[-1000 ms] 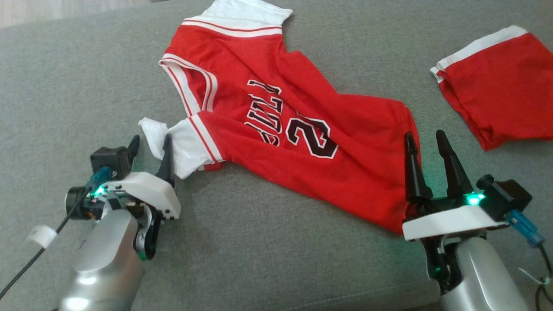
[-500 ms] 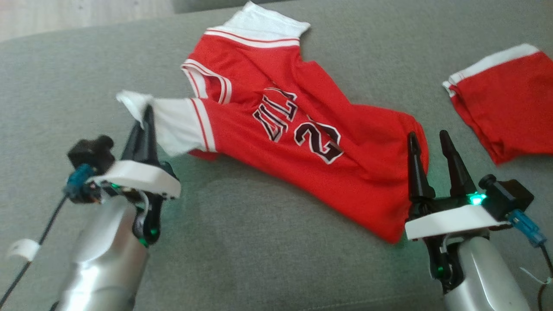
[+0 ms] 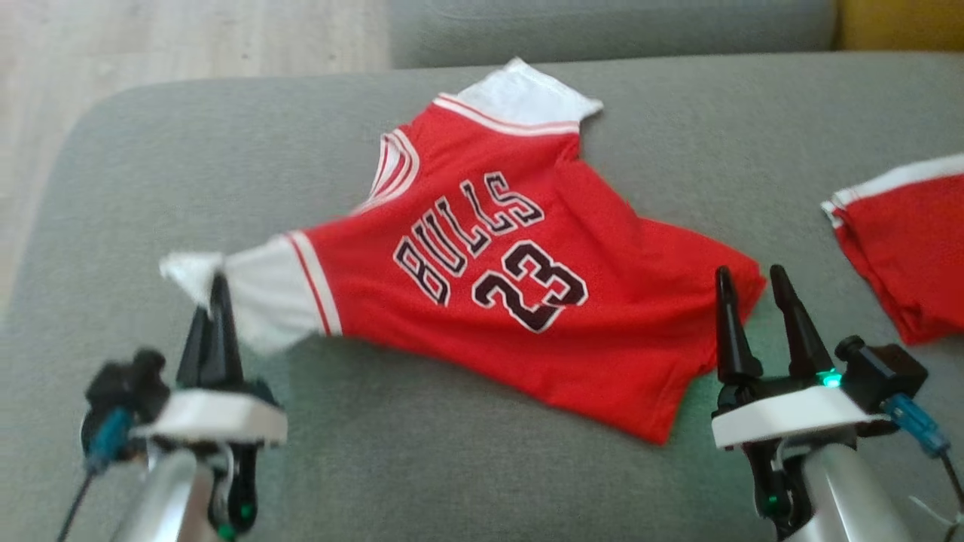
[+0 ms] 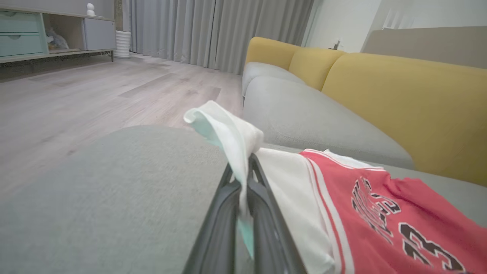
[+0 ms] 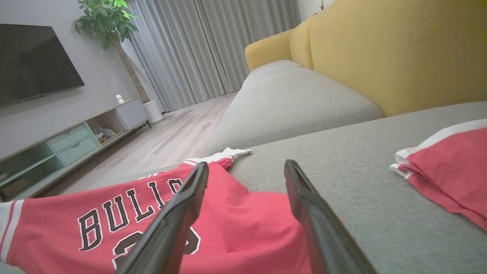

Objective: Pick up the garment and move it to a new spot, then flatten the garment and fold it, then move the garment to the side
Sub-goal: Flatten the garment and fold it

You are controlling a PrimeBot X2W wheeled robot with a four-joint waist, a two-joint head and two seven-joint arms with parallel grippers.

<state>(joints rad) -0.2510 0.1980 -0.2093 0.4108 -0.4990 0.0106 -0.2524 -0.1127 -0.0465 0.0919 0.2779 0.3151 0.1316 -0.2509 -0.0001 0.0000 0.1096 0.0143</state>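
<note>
Red jersey (image 3: 497, 278) lies mid-frame on grey sofa (image 3: 151, 173). Left gripper (image 3: 218, 290) pinches white sleeve; right gripper (image 3: 749, 278) gapes at hem, lower right. Light, limp, slippery; grab hem corner.

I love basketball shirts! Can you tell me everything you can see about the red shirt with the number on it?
The red jersey looks like thin, soft cloth, with BULLS and 23 in black letters edged white and red-and-white striped trim. It lies face up and rumpled on the grey sofa cushion. The left gripper is shut on the tip of one white sleeve, which looks raised off the cushion. The right gripper is open beside the hem.
</note>
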